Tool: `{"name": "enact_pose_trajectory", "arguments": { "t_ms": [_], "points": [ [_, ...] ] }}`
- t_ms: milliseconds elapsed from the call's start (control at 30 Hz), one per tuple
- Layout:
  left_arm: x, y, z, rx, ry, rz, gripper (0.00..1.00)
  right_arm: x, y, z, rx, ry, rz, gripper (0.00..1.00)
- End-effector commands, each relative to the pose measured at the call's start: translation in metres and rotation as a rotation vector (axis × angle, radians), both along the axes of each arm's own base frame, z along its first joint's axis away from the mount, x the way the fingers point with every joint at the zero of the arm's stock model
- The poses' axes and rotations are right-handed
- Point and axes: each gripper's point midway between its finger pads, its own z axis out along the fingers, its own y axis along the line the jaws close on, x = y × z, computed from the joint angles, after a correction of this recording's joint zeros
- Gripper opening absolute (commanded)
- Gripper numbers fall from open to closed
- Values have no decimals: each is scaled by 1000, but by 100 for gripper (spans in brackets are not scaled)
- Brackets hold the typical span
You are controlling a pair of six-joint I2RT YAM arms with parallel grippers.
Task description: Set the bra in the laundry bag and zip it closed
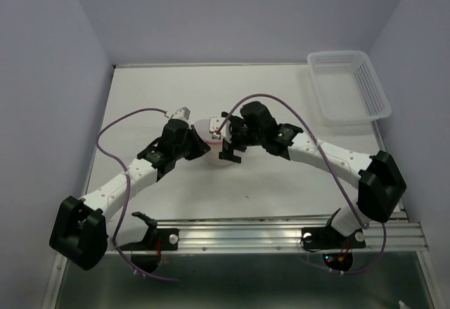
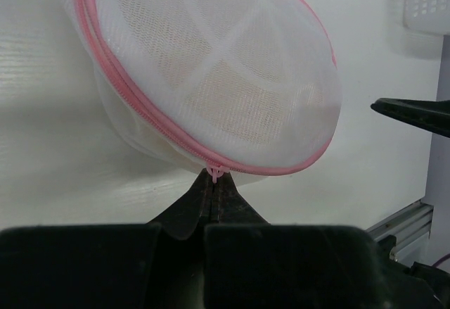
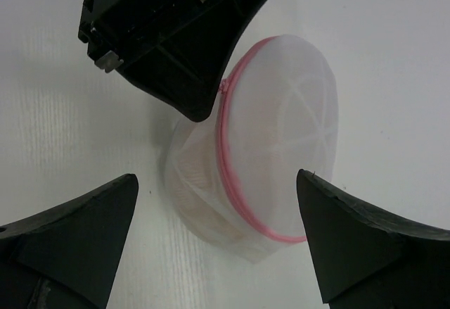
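The laundry bag [image 1: 208, 133] is a round white mesh pod with a pink zipper rim, lying mid-table between both arms. It also shows in the left wrist view [image 2: 211, 77] and the right wrist view [image 3: 281, 147]. The tan bra [image 2: 235, 105] shows faintly through the mesh, inside the bag. My left gripper [image 2: 214, 182] is shut on the pink zipper pull [image 2: 214, 174] at the bag's near rim. My right gripper [image 3: 217, 177] is open and empty, its fingers standing wide on either side of the bag without touching it.
A white lattice basket [image 1: 348, 87] stands at the back right corner; its edge shows in the left wrist view [image 2: 429, 3]. A metal rail [image 1: 281, 235] runs along the near table edge. Purple cables loop over both arms.
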Motion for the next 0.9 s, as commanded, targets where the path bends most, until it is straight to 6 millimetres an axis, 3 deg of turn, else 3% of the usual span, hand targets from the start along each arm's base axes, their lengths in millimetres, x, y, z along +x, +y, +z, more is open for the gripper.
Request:
{"name": "enact_pose_trajectory", "arguments": {
  "t_ms": [0, 67, 133, 200, 667, 700, 767, 867],
  "points": [
    [1, -6, 26, -34, -63, -23, 0, 17, 23, 29, 2, -135, 70, 97],
    [0, -7, 27, -37, -65, -31, 0, 15, 31, 25, -13, -121, 99, 93],
    [-1, -10, 29, -45, -66, -50, 0, 16, 38, 20, -23, -119, 132, 78],
    [-4, -12, 30, -53, -64, -67, 0, 19, 39, 14, -44, -131, 144, 70],
    [-17, -20, 31, -69, -34, -148, 0, 11, 34, -15, -145, -101, 201, 67],
    [-17, -20, 31, -68, -35, -151, 0, 12, 35, -18, -149, -97, 201, 60],
    [-17, -21, 33, -73, -40, -157, 0, 15, 37, -24, -161, -96, 201, 58],
    [-20, -24, 32, -79, -37, -186, 0, 21, 40, -27, -171, -105, 196, 33]
  ]
}}
